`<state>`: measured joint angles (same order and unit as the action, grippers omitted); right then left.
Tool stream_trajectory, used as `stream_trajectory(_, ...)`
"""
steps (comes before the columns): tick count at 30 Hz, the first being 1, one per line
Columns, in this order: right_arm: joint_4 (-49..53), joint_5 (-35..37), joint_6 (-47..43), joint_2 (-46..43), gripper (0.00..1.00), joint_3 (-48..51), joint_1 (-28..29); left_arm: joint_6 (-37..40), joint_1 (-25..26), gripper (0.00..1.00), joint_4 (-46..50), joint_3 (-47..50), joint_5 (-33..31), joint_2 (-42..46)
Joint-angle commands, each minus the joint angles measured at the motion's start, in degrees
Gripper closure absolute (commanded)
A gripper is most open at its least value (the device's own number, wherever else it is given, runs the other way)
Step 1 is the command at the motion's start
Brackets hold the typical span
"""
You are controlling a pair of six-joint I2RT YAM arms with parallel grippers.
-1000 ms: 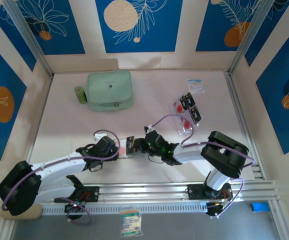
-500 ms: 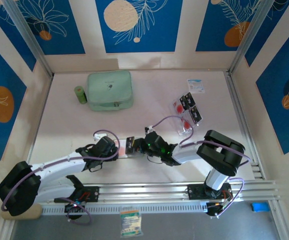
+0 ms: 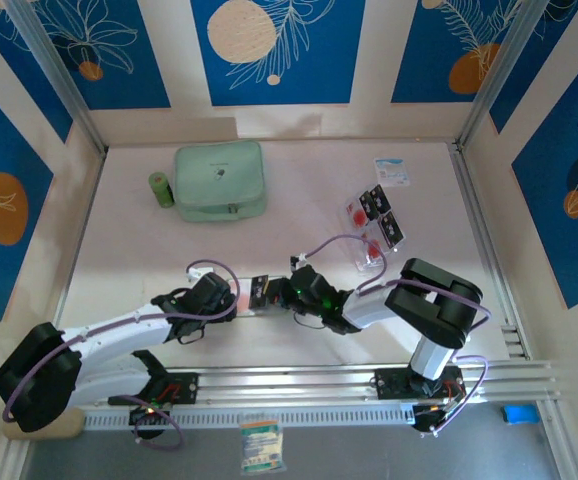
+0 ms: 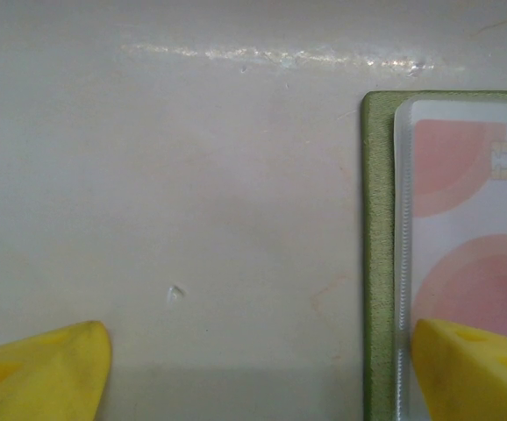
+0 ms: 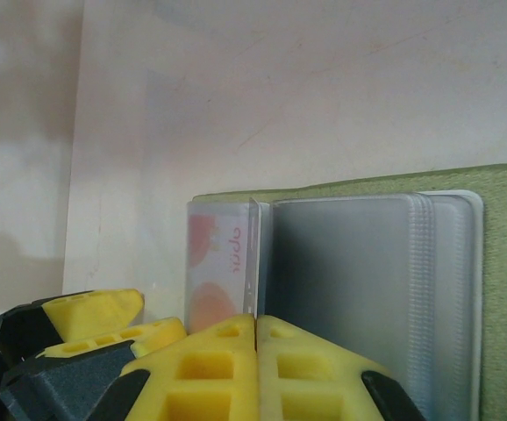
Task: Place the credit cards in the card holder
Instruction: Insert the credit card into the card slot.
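Right wrist: card (image 5: 221,263) lettering (red) unreadable.

Red lettering on the pale card (image 5: 221,259) stands sideways, too blurred to read.

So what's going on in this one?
Both arms are at the open card holder. The left fingers are open, one over the holder's edge; a red-blobbed card already sits inside. The right fingers are pinched shut on what looks like a clear sleeve page. More credit cards lie loose farther right.
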<state>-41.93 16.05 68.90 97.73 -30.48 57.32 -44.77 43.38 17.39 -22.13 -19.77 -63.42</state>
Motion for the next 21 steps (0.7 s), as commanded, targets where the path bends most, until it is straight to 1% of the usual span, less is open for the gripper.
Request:
stream_trajectory(1,-2.5,-0.3,0.7,0.7,1.0,1.2,0.2,-0.9,-0.4,0.12,1.6,0.2,-0.8,0.8)
stream_trajectory(21,-3.4,-2.6,1.6,3.4,1.0,1.3,0.2,-0.9,-0.4,0.12,1.5,0.2,-0.7,1.2)
